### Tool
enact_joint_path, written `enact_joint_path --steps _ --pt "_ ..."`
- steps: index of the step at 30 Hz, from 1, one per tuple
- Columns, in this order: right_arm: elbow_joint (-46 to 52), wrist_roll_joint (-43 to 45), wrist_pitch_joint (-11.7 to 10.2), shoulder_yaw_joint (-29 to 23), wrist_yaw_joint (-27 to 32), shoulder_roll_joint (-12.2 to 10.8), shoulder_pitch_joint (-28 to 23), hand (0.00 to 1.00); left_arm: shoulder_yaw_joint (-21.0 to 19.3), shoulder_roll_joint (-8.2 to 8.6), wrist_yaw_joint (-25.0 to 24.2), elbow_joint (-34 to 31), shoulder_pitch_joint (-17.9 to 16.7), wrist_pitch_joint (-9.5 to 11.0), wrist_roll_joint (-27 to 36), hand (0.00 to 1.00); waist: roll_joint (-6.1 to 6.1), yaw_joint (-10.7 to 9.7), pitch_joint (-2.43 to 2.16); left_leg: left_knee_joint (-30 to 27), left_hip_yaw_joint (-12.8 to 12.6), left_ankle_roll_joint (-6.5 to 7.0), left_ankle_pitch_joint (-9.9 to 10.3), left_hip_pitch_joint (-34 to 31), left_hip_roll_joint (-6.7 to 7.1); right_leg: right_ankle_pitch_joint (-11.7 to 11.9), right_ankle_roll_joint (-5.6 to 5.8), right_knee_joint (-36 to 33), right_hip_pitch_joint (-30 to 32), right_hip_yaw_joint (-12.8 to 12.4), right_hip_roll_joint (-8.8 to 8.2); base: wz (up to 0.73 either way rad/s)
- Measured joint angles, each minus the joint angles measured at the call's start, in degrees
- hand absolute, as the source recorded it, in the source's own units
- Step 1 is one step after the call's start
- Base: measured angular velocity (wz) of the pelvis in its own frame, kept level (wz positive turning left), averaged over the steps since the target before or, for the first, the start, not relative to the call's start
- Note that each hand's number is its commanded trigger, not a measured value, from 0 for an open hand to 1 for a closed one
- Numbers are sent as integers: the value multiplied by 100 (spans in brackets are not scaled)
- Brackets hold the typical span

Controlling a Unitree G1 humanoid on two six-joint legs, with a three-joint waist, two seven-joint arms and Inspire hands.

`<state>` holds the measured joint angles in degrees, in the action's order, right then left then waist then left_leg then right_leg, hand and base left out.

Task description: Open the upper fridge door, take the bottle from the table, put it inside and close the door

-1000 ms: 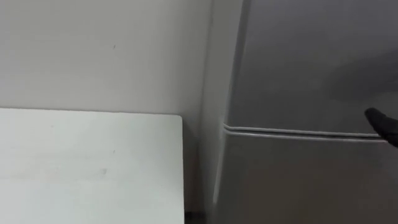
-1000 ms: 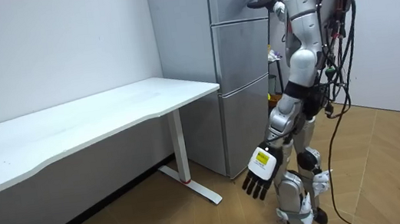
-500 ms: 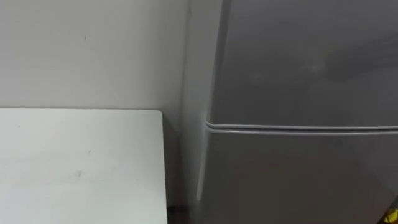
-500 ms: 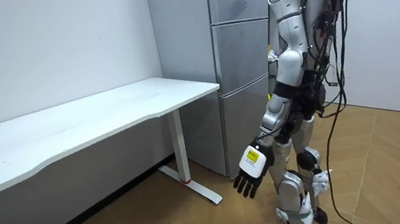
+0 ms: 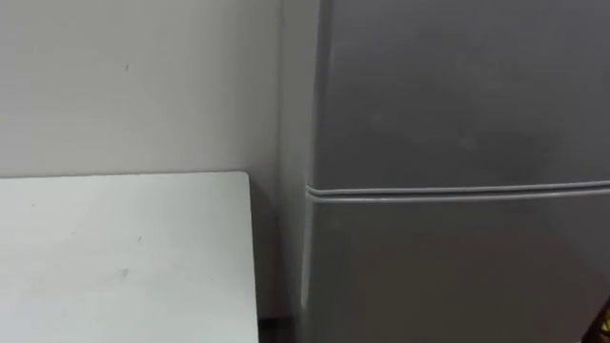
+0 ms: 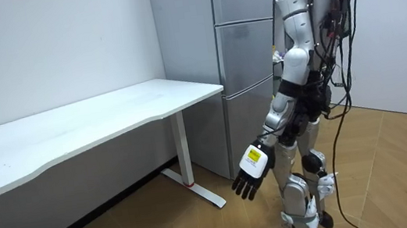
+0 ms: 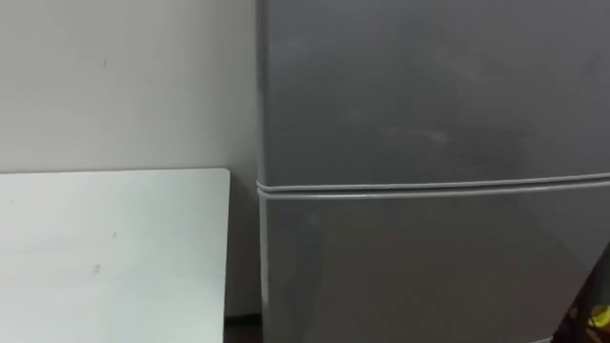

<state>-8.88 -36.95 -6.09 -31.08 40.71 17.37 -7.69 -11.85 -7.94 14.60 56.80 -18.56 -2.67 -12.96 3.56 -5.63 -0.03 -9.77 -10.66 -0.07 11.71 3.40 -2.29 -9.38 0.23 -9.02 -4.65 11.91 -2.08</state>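
A grey three-door fridge (image 5: 457, 105) stands before me, and all of its doors are closed. A seam (image 5: 457, 191) separates the upper door from the door below it. In the room view I stand upright, close to the fridge (image 6: 245, 53) and facing it. My left hand (image 6: 249, 180) hangs low beside my leg with relaxed, straight fingers and holds nothing.
A white table (image 5: 124, 257) stands to the left of the fridge, against the pale wall (image 5: 143, 76), with a narrow gap between them. In the room view the table (image 6: 109, 118) is long and has white legs. Something small and yellow (image 7: 599, 317) lies low, right of the fridge.
My right hand, raised against the upper door a second ago, has dropped out of sight. My body has straightened. The left hand has swung slightly forward, and the eye view has shifted.
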Motion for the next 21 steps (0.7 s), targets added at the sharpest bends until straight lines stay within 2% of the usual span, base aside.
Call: enact_joint_path --steps 1,6,11,12,17,21 --pt "-59 -169 5 134 7 -111 -146 0 105 12 2 -7 4 0 15 0 -42 25 0 -6 -13 0 0 4 5 -2 3 3 -2 -17 0 -4" --pt "-1109 -336 27 519 -2 -603 -370 0 161 24 4 -8 83 17 169 0 -92 12 -13 6 -24 -9 -8 26 29 -9 1 29 -11 -49 13 -1" --pt "-2531 -135 63 1001 -139 -657 -376 0 254 30 -10 14 128 25 453 0 -117 35 -32 7 -13 -7 -8 47 48 -28 20 33 -29 -60 3 0" --pt "-2901 51 64 1192 -231 -670 -398 0 257 44 -9 21 130 45 450 0 -119 95 -29 21 -13 -7 -8 79 52 -35 21 34 -37 -63 0 0" --pt "-4008 262 134 1665 -860 -819 -407 0 358 78 -28 122 156 83 534 0 -177 167 -25 40 -15 3 1 116 77 -72 40 36 -38 -67 -25 0" --pt "-4801 666 148 2113 -1466 -824 -381 0 390 81 -45 142 154 150 550 0 -221 244 -8 41 3 18 11 117 92 -83 58 34 -53 -59 -39 0"
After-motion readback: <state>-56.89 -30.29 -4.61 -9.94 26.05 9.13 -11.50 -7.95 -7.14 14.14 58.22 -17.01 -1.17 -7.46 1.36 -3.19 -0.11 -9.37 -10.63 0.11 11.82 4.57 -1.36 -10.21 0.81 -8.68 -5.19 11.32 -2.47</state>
